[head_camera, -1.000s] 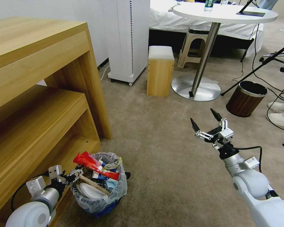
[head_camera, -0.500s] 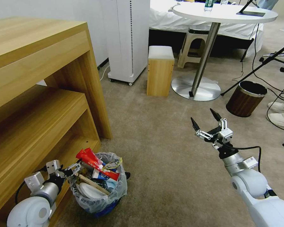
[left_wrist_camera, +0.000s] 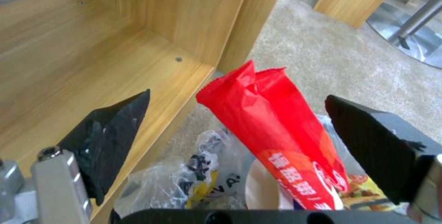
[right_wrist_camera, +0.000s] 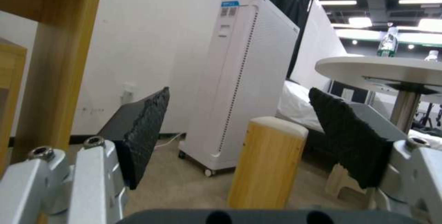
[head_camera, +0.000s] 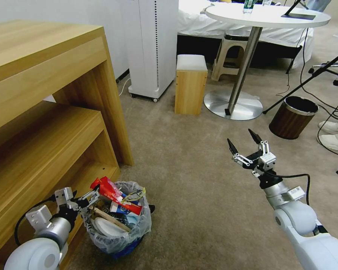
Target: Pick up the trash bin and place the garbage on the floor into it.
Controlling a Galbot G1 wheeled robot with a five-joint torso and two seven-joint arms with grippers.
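The trash bin (head_camera: pixel 118 234), lined with a crinkled clear bag, stands on the beige floor (head_camera: pixel 199 187) beside the shelf unit's corner. It is piled with garbage: a red packet (head_camera: pixel 112 193) sticking up, a white slipper (head_camera: pixel 106 227), a wooden stick (head_camera: pixel 109 219) and a paper cup (head_camera: pixel 118 208). My left gripper (head_camera: pixel 85 197) is open at the bin's near rim. In the left wrist view the red packet (left_wrist_camera: pixel 271 127) rises between the spread fingers (left_wrist_camera: pixel 110 137) without touching them. My right gripper (head_camera: pixel 244 144) hangs open over bare carpet, holding nothing.
A wooden shelf unit (head_camera: pixel 45 112) stands close on the left of the bin. Farther off are a white tower unit (head_camera: pixel 154 45), a wooden box stool (head_camera: pixel 190 84), a round table's metal base (head_camera: pixel 233 105), a dark brown bin (head_camera: pixel 293 116), and tripod legs and cables (head_camera: pixel 308 78).
My left gripper has lifted slightly and drawn back from the bin's rim. The right gripper has closed a little. The bin and its contents stay put.
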